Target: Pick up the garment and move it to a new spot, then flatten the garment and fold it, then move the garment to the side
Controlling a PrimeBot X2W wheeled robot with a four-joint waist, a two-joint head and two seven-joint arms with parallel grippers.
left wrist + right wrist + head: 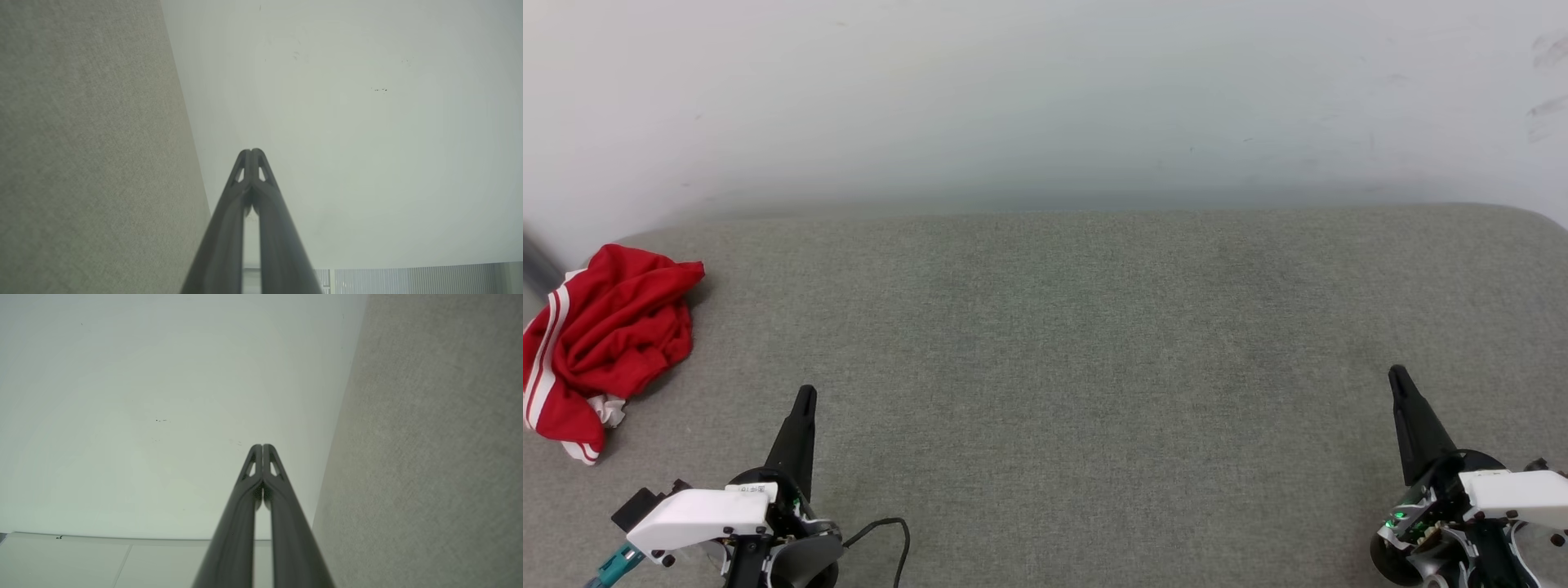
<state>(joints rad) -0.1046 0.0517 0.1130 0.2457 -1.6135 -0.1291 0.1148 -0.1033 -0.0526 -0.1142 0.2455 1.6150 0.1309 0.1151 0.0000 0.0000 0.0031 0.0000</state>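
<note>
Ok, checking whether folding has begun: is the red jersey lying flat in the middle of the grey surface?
No, the jersey lies crumpled at the far left of the grey surface.

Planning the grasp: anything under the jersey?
The jersey lies crumpled on the grey fabric surface. A small whitish crumpled bit pokes out at its lower right edge; whatever its folds cover cannot be seen.

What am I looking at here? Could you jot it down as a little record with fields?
surface: grey fabric, broad and flat
garment: red with white stripes, crumpled in a heap at the surface's far left edge
left gripper: shut, holding nothing, apart from the garment
right gripper: shut, holding nothing, far across on the other side
wall: pale, plain, behind the surface
progress: garment not yet picked up
</note>
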